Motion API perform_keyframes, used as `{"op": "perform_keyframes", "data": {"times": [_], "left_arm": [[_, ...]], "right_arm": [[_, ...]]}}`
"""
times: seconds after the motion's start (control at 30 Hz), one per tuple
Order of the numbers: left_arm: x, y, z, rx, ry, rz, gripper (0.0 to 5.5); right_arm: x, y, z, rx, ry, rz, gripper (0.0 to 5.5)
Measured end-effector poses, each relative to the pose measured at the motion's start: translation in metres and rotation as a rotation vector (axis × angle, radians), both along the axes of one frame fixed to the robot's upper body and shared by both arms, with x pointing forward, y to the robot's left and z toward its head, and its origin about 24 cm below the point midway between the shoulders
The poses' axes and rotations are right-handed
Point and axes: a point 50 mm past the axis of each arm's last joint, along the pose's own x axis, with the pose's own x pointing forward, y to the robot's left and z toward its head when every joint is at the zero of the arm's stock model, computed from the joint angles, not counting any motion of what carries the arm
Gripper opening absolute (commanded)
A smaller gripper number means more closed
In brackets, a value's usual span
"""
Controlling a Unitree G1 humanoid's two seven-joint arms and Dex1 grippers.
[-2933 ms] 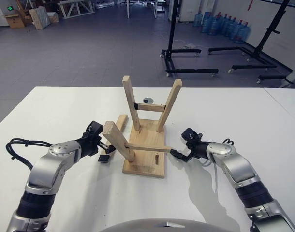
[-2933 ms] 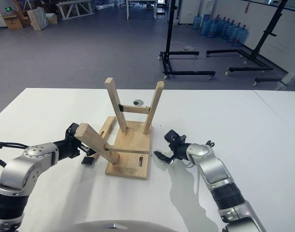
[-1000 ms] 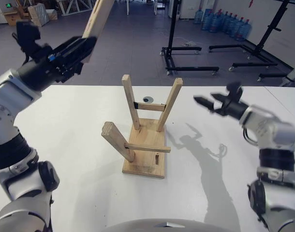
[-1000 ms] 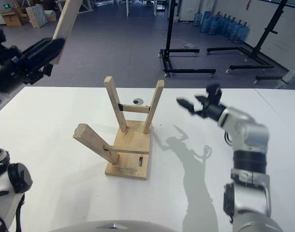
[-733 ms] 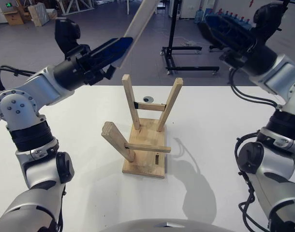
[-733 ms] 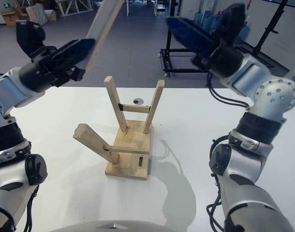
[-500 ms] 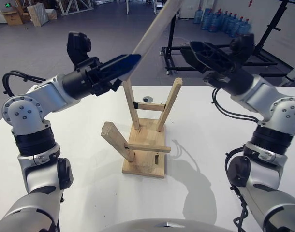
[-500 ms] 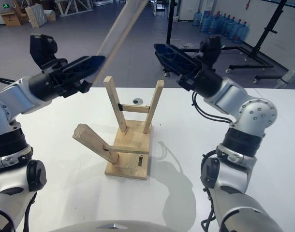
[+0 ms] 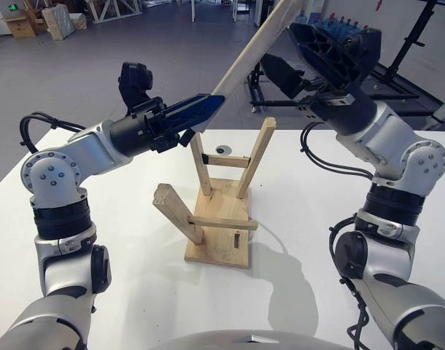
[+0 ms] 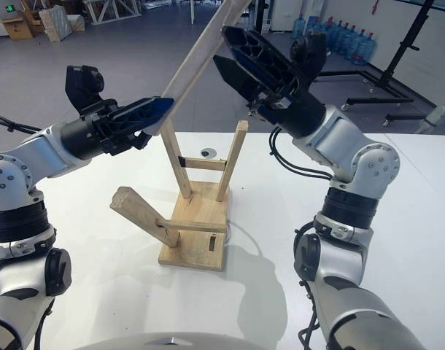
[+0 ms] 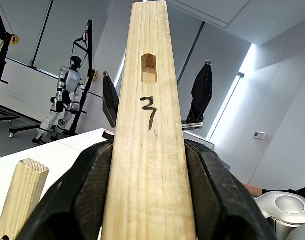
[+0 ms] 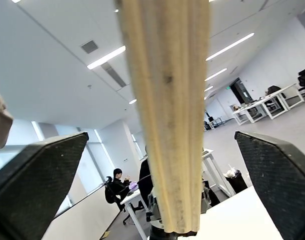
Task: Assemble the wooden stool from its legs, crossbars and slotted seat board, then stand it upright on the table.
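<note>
My left gripper (image 9: 208,104) is shut on a loose wooden leg (image 9: 248,51) and holds it high over the table, slanting up to the right. In the left wrist view the leg (image 11: 149,110) shows a slot and a pen mark beyond the left gripper (image 11: 149,145) fingers. My right gripper (image 10: 221,45) is open, its black fingers (image 12: 40,190) standing on either side of the leg's (image 12: 165,115) upper part, apart from it. Below, the seat board (image 9: 221,244) lies flat with two upright legs (image 9: 199,157) joined by a crossbar and a third, tilted leg (image 9: 175,211).
The white table (image 9: 98,175) has bare room all around the stool, and a small round grommet (image 9: 222,151) behind it. Black wheeled racks (image 9: 288,106) and water bottles stand on the floor beyond the far edge.
The left gripper has lifted the leg off the table and swung it rightwards over the stool. The right gripper has risen and closed in until its open fingers straddle the leg's upper part.
</note>
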Motion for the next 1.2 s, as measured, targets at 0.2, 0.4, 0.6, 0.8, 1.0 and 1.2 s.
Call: {"op": "perform_keyframes", "data": {"times": [0.2,0.4,0.6,0.8,1.0,1.2], "left_arm": [[-0.004,-0.003,-0.003,0.007,0.001,-0.019,2.04],[-0.005,-0.004,-0.007,0.015,0.011,-0.026,2.04],[-0.006,-0.004,-0.012,0.02,0.031,-0.024,2.04],[-0.008,-0.006,-0.012,0.03,0.022,-0.032,2.04],[-0.008,-0.006,-0.014,0.033,0.024,-0.032,2.04],[-0.008,-0.007,-0.014,0.034,0.024,-0.031,2.04]], "right_arm": [[0.006,0.004,-0.001,0.029,0.039,-0.018,5.4],[0.006,0.006,0.002,0.062,0.041,-0.013,5.4],[0.006,0.009,0.004,0.072,0.037,-0.019,4.58],[0.005,0.011,0.006,0.082,0.029,-0.018,3.59],[0.006,0.011,0.007,0.098,0.031,-0.026,2.53],[0.005,0.011,0.007,0.09,0.023,-0.043,2.17]]}}
